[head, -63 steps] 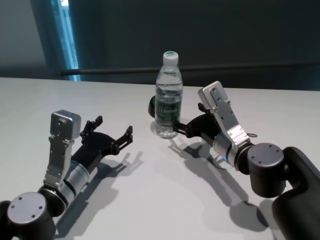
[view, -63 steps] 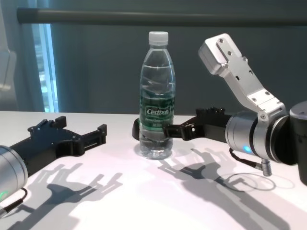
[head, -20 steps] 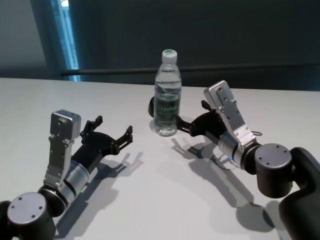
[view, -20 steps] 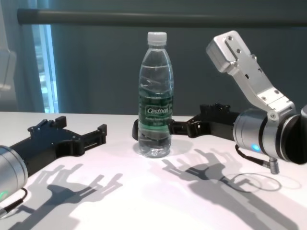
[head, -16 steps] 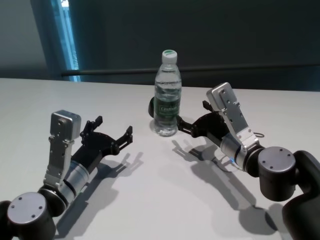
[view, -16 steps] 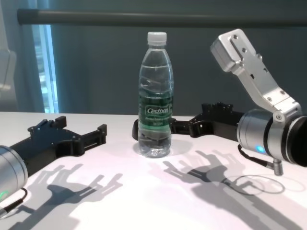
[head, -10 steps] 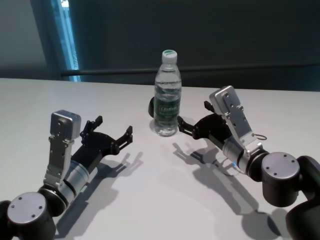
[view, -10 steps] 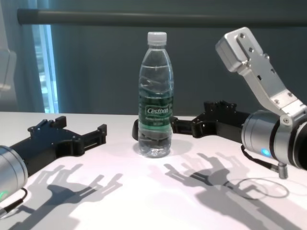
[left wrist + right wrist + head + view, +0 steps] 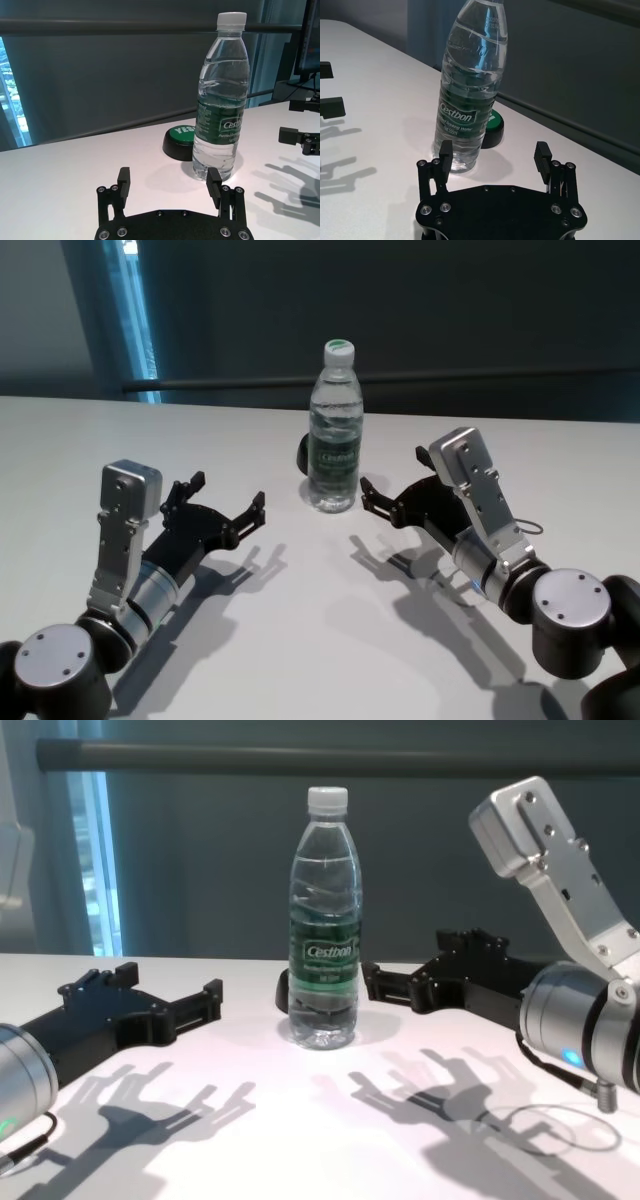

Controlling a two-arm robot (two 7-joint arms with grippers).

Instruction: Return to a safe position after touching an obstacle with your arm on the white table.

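The obstacle, a clear water bottle (image 9: 333,440) with a white cap and dark green label, stands upright on the white table (image 9: 330,610). It also appears in the chest view (image 9: 325,940) and both wrist views (image 9: 221,100) (image 9: 470,90). My right gripper (image 9: 390,478) (image 9: 405,968) (image 9: 493,148) is open, just right of the bottle, with a small gap between its nearer fingertip and the bottle. My left gripper (image 9: 230,492) (image 9: 165,982) (image 9: 168,176) is open and holds nothing; it rests low over the table, left of the bottle.
A low black-and-green round thing (image 9: 180,142) (image 9: 492,127) sits directly behind the bottle. A thin cable loop (image 9: 520,1130) hangs by my right wrist. A dark rail (image 9: 400,382) runs along the table's far edge.
My right arm has drawn back to the right, away from the bottle, opening a gap where its fingertip had been against it. The bottle stays upright. The left arm has not moved.
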